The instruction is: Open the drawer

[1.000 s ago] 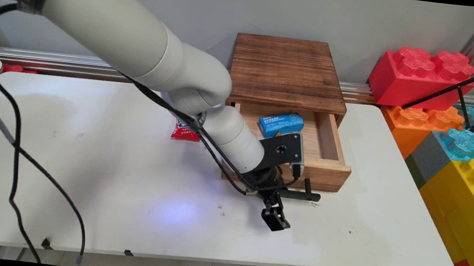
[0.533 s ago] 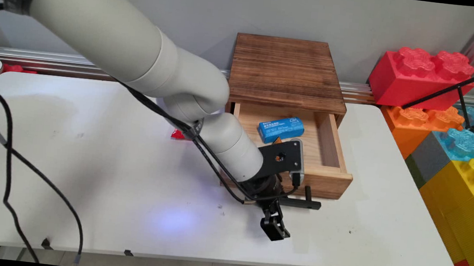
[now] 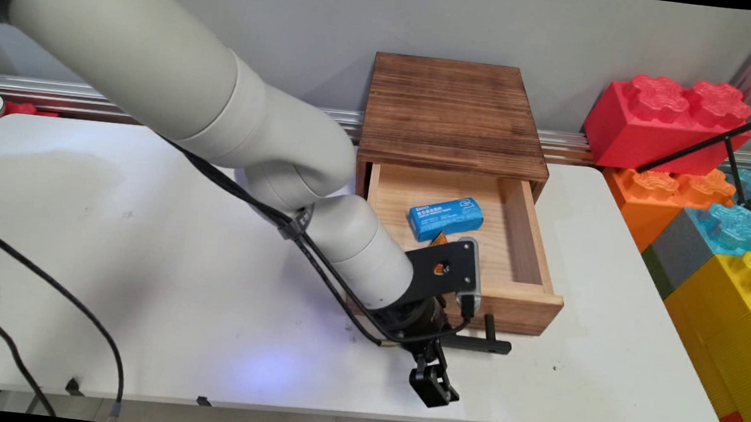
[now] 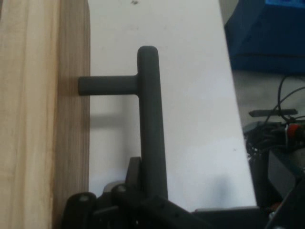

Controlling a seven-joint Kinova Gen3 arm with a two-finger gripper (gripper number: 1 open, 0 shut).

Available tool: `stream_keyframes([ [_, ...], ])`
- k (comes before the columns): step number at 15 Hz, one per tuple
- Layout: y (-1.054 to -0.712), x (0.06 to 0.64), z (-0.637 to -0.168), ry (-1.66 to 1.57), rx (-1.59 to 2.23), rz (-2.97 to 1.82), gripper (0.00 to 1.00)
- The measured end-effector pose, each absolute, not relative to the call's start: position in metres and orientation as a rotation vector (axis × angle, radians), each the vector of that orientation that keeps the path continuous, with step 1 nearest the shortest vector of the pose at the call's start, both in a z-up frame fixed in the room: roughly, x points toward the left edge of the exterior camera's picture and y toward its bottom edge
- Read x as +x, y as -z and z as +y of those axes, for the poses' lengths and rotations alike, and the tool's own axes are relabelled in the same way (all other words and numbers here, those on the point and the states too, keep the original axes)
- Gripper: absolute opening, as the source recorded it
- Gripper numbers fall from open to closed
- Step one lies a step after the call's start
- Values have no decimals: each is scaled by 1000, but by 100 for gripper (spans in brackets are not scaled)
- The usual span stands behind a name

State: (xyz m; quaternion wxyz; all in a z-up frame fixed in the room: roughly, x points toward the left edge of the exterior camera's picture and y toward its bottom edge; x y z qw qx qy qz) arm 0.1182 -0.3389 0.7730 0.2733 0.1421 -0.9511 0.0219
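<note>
Hand view: jaws open at drawer handle (image 4: 151, 124).

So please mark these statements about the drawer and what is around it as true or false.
1. The wooden drawer is pulled open. True.
2. A blue box lies inside the drawer. True.
3. The hand grips the blue box. False: it is open at the drawer's black handle.
4. The drawer holds a red packet. False: no red packet shows in it.
5. Big toy bricks stand right of the table. True.
</note>
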Motion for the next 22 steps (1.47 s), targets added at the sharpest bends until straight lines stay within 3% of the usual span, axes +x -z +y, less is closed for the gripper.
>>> stream_keyframes([
  [22, -785, 118, -297, -22, 356, -2501, 100],
])
